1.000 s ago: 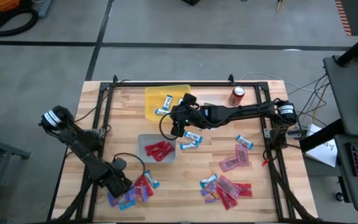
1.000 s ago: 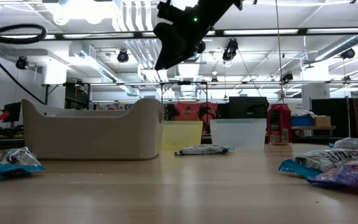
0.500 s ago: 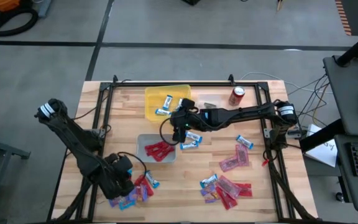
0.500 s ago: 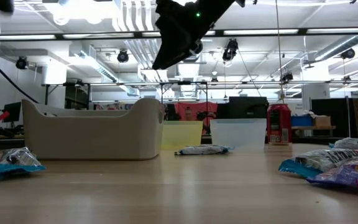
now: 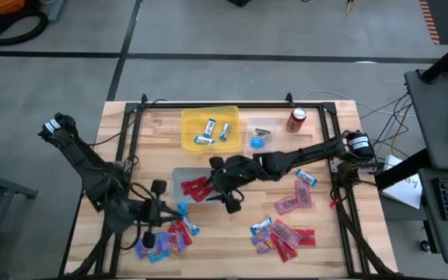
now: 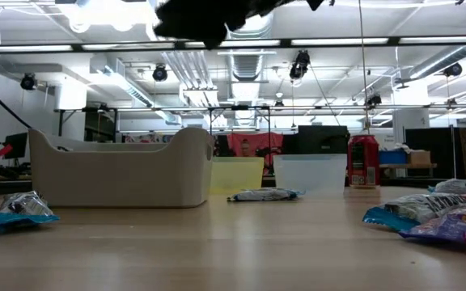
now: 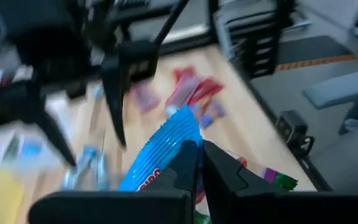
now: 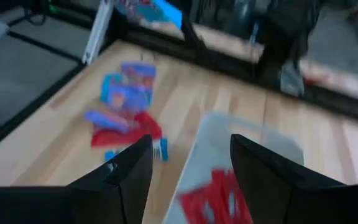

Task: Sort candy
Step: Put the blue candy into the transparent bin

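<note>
The left gripper [image 7: 199, 163] has its fingers pressed together on a blue candy wrapper [image 7: 166, 146], which sticks out ahead of the fingertips; red lettering on it is too blurred to read. In the high view this gripper [image 5: 179, 208] hangs above the near left part of the desk [image 5: 341, 253], with a heap of red and blue-pink candy [image 5: 164, 239] just below and beside the fingers.

The right gripper [image 8: 190, 163] has its fingers about half open and holds nothing. Between and beyond those fingers lies the grey bin [image 8: 248, 144] with red packets [image 8: 217, 199] in it. From above, this gripper [image 5: 229, 194] sits at the bin's right edge [image 5: 176, 173].

Farther from the fingers, a yellow bin [image 5: 190, 136] holds blue-and-silver mini bars [image 5: 211, 128], and a clear bin [image 5: 275, 138] holds one blue piece [image 5: 258, 142]. A red soda can [image 5: 296, 120] stands beside it; its label cannot be read. Pink packets [image 5: 293, 199] and a mixed pile [image 5: 280, 236] lie to the right of the fingers. In the low view, a wrapper [image 6: 461, 185] at the right edge shows lettering resembling HERSHEY'S.
</note>
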`<act>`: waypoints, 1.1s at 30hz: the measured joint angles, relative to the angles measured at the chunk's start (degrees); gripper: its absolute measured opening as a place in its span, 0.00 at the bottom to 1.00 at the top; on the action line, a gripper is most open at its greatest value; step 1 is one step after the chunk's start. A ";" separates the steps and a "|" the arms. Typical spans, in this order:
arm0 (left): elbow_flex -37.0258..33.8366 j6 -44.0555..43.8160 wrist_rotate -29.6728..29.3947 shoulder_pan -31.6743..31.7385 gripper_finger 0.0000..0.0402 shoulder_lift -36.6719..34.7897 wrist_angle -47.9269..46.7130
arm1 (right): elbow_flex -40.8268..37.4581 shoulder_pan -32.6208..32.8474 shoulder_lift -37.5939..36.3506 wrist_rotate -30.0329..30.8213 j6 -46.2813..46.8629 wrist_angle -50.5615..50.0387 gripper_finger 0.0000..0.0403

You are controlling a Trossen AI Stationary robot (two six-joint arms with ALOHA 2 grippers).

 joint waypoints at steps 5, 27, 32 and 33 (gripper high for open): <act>-2.21 11.13 5.60 3.96 0.00 -0.18 9.68 | -1.38 2.18 0.00 0.16 -3.58 9.88 0.51; -3.38 16.61 8.94 12.19 0.00 3.69 16.62 | -1.50 4.51 0.02 -3.23 -10.29 14.09 0.34; -3.38 16.53 9.03 12.17 0.00 3.53 16.48 | -1.50 4.61 0.02 -3.23 -12.29 13.69 0.08; -3.38 16.32 9.03 12.17 0.00 3.49 16.33 | -1.50 4.58 0.02 -3.23 -12.66 13.53 0.05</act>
